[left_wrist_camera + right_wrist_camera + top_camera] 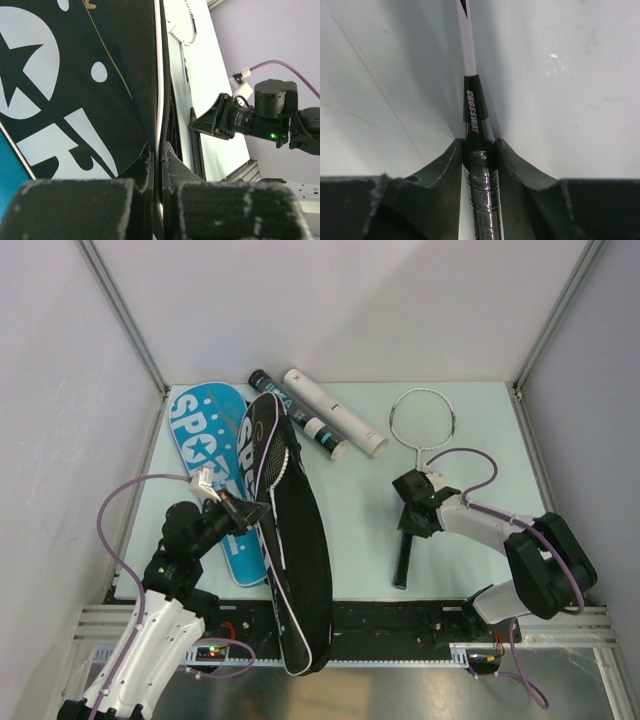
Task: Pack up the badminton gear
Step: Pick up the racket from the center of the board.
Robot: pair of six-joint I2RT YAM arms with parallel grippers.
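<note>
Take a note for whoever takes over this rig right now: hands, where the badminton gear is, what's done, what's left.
Hands: left hand shut on the black bag edge; right hand shut on the racket handle, racket flat on the table.
The black bag overlaps the blue bag. The black tube and white tube lie side by side at the back.
Done: one racket in the black bag.
Left: other racket and tubes into bags.

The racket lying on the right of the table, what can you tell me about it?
The racket has a thin, pale oval frame with strings, a slim white shaft, a black cone marked CROSSWAY and a glossy black wrapped handle. It lies on the pale table, head toward the far edge, handle toward the near edge. The right tool grips the top of the handle, one finger on each side.
</note>
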